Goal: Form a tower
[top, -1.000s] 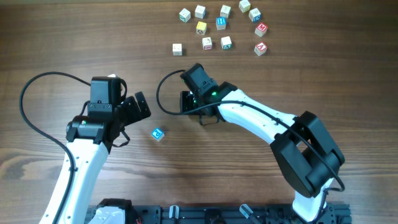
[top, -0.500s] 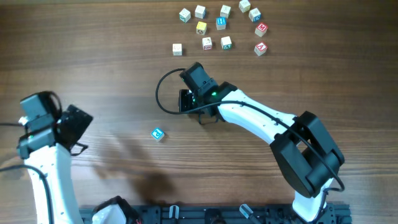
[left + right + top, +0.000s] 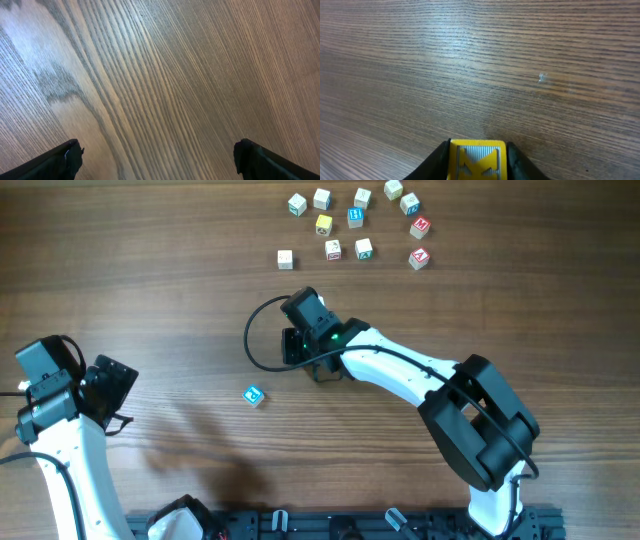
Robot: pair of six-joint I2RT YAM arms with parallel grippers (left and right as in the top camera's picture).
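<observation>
Left claw point(image 3: 105, 390): has swung off to the frame's left edge, wide open, empty | right claw point(image 3: 296, 345): mid-frame, edged left, clenched on yellow cube point(image 3: 477, 161) | tower point(image 3: 254, 395): blue-topped, lower-left of centre on counter point(image 3: 150, 280), now unobstructed for stacking.

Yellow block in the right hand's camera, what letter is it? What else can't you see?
Yellow block: right wrist view, bottom edge cuts its letter off.
Tower: overhead view, its blue top hides whatever is underneath.
Loose blocks: overhead view, letters too small to read.
</observation>
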